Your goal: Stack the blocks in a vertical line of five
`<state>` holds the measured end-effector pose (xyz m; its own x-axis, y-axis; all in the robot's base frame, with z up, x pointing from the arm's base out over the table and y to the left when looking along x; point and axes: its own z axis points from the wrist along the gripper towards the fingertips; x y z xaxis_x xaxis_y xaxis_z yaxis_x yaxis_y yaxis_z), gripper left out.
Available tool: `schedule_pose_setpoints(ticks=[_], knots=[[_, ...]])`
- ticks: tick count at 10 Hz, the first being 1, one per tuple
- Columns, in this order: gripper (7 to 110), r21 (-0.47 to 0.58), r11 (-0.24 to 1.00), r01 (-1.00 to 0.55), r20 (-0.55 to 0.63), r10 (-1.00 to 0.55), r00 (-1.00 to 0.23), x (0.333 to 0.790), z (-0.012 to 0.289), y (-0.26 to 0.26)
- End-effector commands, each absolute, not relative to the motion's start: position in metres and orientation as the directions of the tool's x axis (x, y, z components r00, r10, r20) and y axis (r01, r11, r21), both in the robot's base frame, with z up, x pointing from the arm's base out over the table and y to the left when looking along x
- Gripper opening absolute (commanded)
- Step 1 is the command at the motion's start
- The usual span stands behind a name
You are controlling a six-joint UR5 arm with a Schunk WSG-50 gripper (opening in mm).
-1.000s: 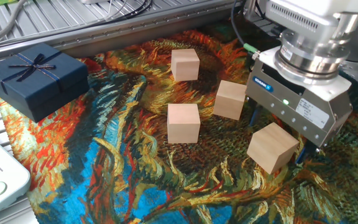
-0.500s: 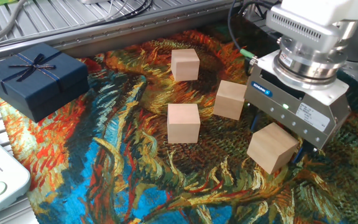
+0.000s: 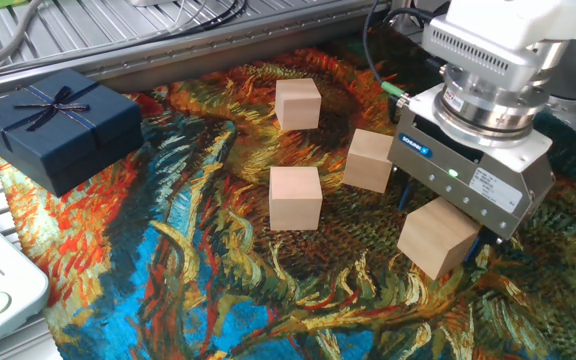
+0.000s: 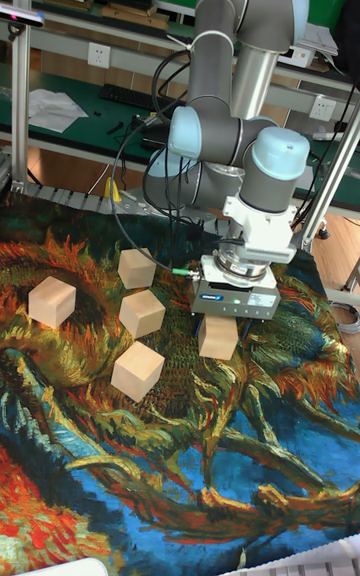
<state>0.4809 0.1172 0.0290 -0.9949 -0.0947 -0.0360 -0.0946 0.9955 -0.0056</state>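
Over the past second the end effector (image 3: 441, 214) has shifted slightly left and down in the fixed view, while the tilted block (image 3: 437, 238) between its fingers has barely moved and sits canted on the painted cloth (image 3: 188, 260) that covers the tabletop. The fingers stand on either side of this block, one dark fingertip (image 3: 406, 193) showing at its upper left, though whether they are pressing it or merely bracketing it cannot be told from either view. Three more blocks are unchanged: one (image 3: 297, 104) toward the far edge of the cloth, one (image 3: 370, 160) just beside the end effector's housing, and one (image 3: 295, 198) nearer the cloth's centre. The tall fixed view shows a fifth block (image 4: 52, 302) lying close to another block there. No block is stacked on another. The navy gift box (image 3: 56, 125), lid shut and ribbon bow on top, rests at the cloth's corner, its contents hidden.
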Motion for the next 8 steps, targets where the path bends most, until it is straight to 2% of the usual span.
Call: schedule_pose_setpoints(ticks=[1,4,7,8], knots=[[88,0.007,0.996,-0.085,-0.041,-0.085,-0.996,0.483,0.028,0.118],[88,0.001,0.996,-0.095,-0.080,-0.094,-0.992,0.493,0.032,0.118],[88,0.012,0.995,-0.101,-0.046,-0.100,-0.994,0.483,0.035,0.120],[66,0.009,0.994,-0.105,-0.044,-0.105,-0.994,0.482,0.031,0.119]])
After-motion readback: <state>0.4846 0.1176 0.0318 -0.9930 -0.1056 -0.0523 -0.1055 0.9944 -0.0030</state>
